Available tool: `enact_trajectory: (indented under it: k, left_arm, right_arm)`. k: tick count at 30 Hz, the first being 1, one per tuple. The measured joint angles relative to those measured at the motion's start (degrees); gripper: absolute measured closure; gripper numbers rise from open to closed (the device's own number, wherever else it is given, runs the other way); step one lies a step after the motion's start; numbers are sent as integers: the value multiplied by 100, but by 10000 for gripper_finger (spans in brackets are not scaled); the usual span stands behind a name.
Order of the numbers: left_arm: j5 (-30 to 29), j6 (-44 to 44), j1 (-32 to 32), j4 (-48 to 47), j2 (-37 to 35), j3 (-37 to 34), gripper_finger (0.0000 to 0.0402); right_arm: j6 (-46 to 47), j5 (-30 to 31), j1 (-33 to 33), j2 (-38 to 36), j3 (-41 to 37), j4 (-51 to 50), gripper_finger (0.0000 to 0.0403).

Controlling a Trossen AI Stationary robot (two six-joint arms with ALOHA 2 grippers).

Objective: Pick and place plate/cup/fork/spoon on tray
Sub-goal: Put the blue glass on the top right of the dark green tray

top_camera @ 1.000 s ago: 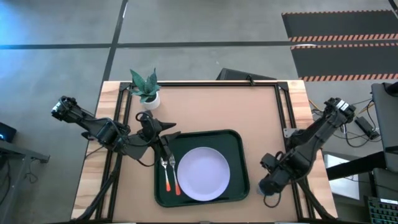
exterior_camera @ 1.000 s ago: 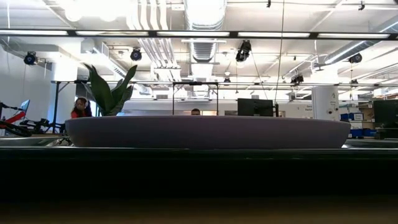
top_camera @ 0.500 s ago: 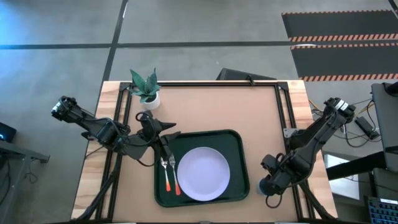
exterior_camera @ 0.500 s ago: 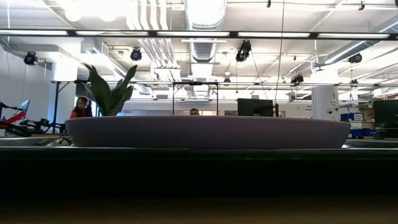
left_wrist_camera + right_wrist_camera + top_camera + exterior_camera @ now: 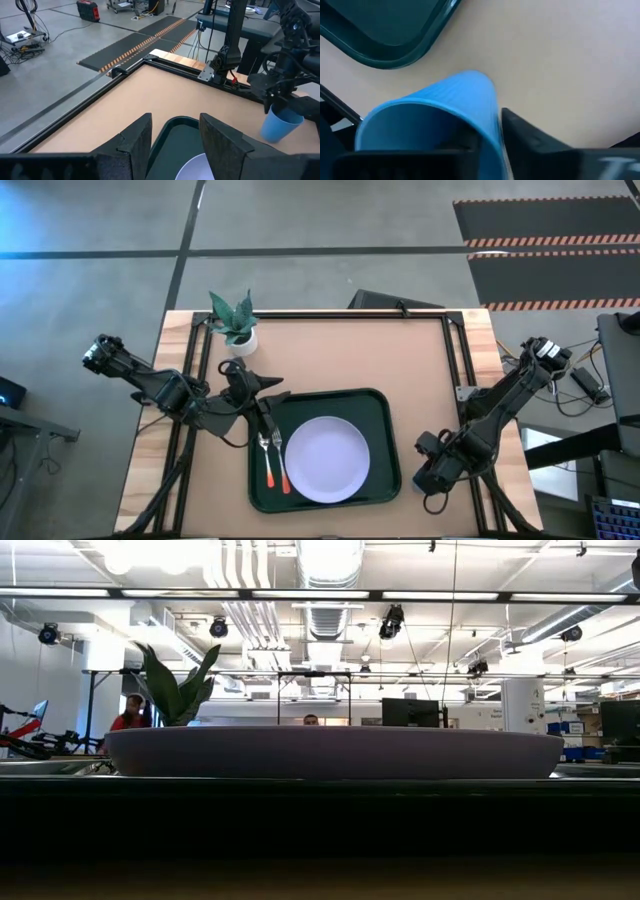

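At lower right of the high view, the right gripper [image 5: 432, 476] hides the cup [image 5: 281, 124] it clamps just right of the tray [image 5: 382, 412], while the left gripper [image 5: 262, 416] hangs with fingers parted and empty over the tray's upper left corner above fork [image 5: 267, 461] and spoon [image 5: 280, 463] beside the plate [image 5: 326, 459].

Even, bright overhead light falls on the surface [image 5: 330, 350], with only soft shadows. At table height, ceiling lamps [image 5: 330, 560] glare white, while the plate [image 5: 335, 752] reads dull and the tray [image 5: 320, 820] rim almost black. Between the right arm's fingers [image 5: 530, 137], the cup [image 5: 440, 115] is blurred, too close.
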Motion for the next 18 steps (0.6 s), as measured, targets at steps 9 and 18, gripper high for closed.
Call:
enact_trajectory:
  k: [9, 18]
  left_arm:
    - [2, 0, 0, -1, 0, 0, 253]
    - [7, 2, 0, 0, 0, 0, 253]
  right_arm:
    - [-198, 308, -2, -5, 127, -228, 395]
    - [-117, 875, -50, -156, 1702, -3283, 395]
